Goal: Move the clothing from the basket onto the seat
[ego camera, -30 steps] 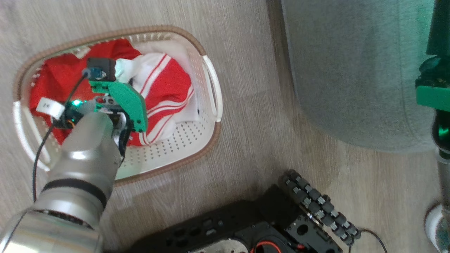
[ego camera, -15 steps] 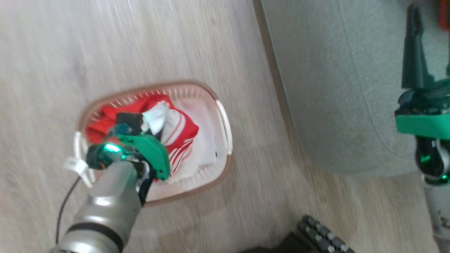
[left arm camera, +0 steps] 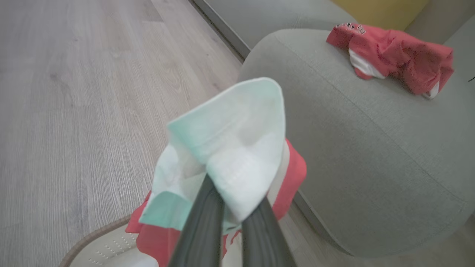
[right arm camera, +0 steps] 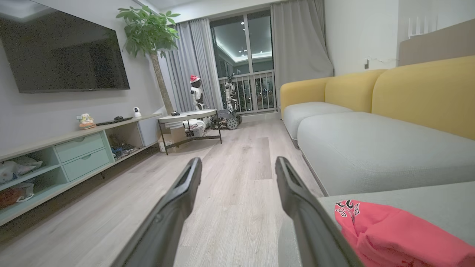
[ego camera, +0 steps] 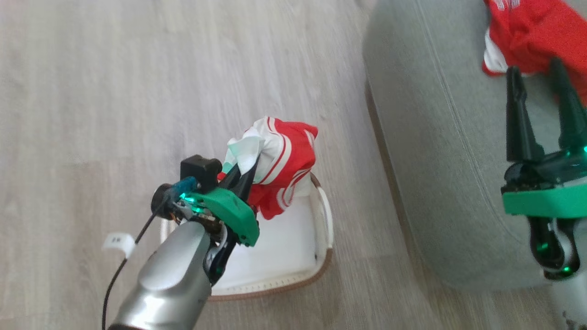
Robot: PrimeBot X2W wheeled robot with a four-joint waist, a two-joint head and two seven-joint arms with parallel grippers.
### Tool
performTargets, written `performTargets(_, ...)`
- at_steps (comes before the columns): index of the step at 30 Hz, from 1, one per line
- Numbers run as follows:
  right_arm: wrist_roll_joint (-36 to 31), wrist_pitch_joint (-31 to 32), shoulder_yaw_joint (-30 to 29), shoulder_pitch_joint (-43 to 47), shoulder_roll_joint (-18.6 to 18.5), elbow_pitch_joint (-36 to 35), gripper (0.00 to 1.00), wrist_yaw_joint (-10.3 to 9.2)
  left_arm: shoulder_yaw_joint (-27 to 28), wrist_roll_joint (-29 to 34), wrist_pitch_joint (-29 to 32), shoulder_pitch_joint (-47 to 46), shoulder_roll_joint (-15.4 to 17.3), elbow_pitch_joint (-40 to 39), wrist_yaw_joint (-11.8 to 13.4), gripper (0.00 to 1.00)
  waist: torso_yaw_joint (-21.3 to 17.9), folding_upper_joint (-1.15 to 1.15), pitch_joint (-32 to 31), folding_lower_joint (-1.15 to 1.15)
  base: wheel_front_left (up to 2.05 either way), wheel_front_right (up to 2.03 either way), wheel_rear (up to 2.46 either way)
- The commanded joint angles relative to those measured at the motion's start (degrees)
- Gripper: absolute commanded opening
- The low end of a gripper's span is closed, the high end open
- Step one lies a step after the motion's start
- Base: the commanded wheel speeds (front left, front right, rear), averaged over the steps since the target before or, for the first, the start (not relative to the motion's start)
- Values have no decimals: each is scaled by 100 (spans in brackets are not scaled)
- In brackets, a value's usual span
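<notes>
Two bright red garments of thin fabric were there, one at each claw. The bunched red shorts with white stripes [ego camera: 286, 158] hung from the left claw [ego camera: 247, 172], whose two dark fingers were pinched together on the cloth. Below that claw stood one small oval white plastic basket with a brown rim [ego camera: 323, 259], its white floor showing. To that claw's right was one large rounded grey-green fabric seat [ego camera: 435, 160]. On it lay the other garment, a crumpled red printed jersey [ego camera: 534, 32], just ahead of the right claw [ego camera: 535, 71]. That claw's fingers stood wide apart with nothing between them.

The left wrist view added the grip up close: the fingers closed on a pale white fold of the shorts, with the jersey well beyond them on the seat. The right wrist view added the room past the spread fingers: a pale wooden floor [right arm camera: 237, 178], a dark wall-mounted television [right arm camera: 63, 55], a leafy potted tree [right arm camera: 152, 33] and a yellow sofa back [right arm camera: 426, 96], with the jersey just right of the claw.
</notes>
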Motion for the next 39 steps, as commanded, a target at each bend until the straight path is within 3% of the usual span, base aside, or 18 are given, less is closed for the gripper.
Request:
performTargets(1,-30,-36,63,81,-39,-172,100,-1,273,115,-76,75,103,-459,41,0,303,-1,-400,0,0,0,0)
performTargets(14,-217,-36,279,688,151,85,100,-1,462,364,25,111,230,-2108,-22,0,695,-1,-1318,0,0,0,0)
performTargets(30,-26,-36,1069,740,93,212,100,-1,507,448,722,-399,626,-3242,128,0,724,-1,-1335,0,0,0,0)
performTargets(39,366,-36,2434,360,-196,831,100,-1,340,446,847,-372,582,-3354,149,0,819,-1,-1368,0,0,0,0)
